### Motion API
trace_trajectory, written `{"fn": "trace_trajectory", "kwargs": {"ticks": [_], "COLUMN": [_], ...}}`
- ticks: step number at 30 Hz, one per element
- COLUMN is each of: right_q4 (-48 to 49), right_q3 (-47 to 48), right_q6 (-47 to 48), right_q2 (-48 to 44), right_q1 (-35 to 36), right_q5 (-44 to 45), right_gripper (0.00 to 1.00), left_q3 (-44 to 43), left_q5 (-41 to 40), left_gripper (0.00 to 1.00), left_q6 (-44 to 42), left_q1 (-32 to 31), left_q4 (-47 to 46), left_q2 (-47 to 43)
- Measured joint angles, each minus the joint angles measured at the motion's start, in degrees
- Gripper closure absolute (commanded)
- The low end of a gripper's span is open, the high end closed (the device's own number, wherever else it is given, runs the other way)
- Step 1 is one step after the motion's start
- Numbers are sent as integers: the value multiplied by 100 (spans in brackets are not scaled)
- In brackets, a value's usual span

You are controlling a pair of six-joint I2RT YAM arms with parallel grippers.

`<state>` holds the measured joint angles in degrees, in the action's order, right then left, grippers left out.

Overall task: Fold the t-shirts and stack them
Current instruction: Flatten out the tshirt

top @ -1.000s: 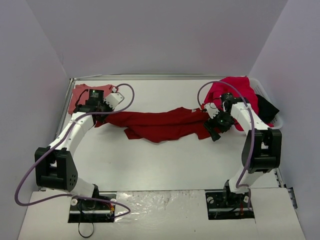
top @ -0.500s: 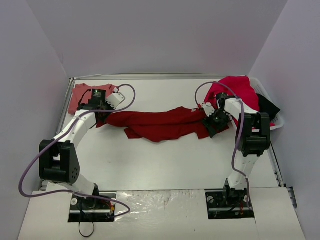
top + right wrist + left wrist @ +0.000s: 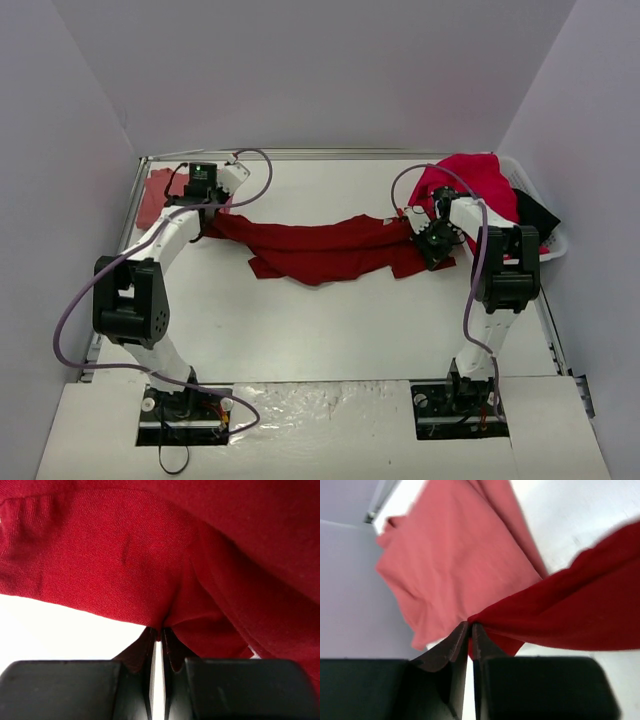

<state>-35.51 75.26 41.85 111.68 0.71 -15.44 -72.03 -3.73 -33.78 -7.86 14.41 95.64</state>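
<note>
Both grippers hold the dark crimson t-shirt (image 3: 310,250) by its ends. The left gripper (image 3: 470,625) has its jaws pinched on a bunched corner, the right gripper (image 3: 160,628) on a fold. The cloth sags between them across the far half of the table (image 3: 330,330). To lay it flat, I'd say they should draw apart evenly and bring it nearer, where there is room. The salmon-pink t-shirt (image 3: 450,565) lies just beside the left pinch, possibly touching. The white basket (image 3: 556,240), holding the raspberry t-shirt (image 3: 478,178), crowds the right.
</note>
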Motion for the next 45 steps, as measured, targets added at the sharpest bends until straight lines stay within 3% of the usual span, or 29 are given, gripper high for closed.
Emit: {"fn": "trace_trajectory", "kwargs": {"ticks": [1,3,7,12,16,20,25,30,39,45], "right_q4": [0,2,15,66,68,74,92,127,164,175], "right_q3": [-2,-4,-26,-107,-125,-125,-131,-140,-146,-151], "right_q6": [-4,-22,-52,-105,-133,-173,-267,-350,-459,-476], "right_q2": [0,0,-9,-70,-79,-79,-79,-79,-79,-76], "right_q1": [0,0,-4,-4,-4,-7,-15,-15,-13,-13], "right_q5": [-2,-7,-39,-76,-103,-136,-212,-302,-348,-354], "right_gripper": [100,100,100,100,100,100,100,100,100,100], "left_q3": [-125,-348,-481,682,1200,1611,1864,2094,2127,2103], "left_q5": [-127,-372,-920,-1530,-1453,-999,-501,-111,28,-168], "left_gripper": [82,55,30,28,34,50,51,43,44,44], "left_q6": [11,15,-111,-710,-914,-957,-1106,-1167,-1165,-1187], "left_q1": [0,-2,-109,-702,-1270,-1491,-1624,-1853,-2664,-2793], "left_q4": [-166,-457,-1123,-1805,-975,-133,509,782,638,190], "left_q2": [101,240,317,-166,-568,-1447,-2256,-1888,-621,-280]}}
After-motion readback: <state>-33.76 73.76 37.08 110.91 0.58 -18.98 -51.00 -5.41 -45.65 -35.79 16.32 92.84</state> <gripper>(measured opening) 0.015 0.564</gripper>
